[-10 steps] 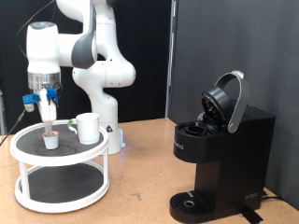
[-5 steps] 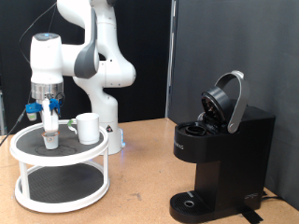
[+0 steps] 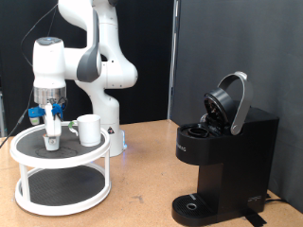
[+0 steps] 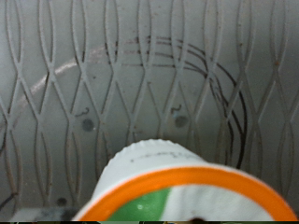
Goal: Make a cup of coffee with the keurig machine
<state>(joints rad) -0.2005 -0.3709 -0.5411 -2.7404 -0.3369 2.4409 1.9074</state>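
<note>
Gripper [image 3: 51,139] lowered onto top tier of white stand [image 3: 28,194], fingers around a small pod [image 3: 51,144]. Cup [image 3: 89,129] just beside, toward view's right. Keurig [image 3: 225,156] well apart at right, lid raised.

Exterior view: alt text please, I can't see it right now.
The gripper is down over a small pod on a white two-tier stand, beside the cup. At the view's right, the keurig machine stands with its lid open.
</note>
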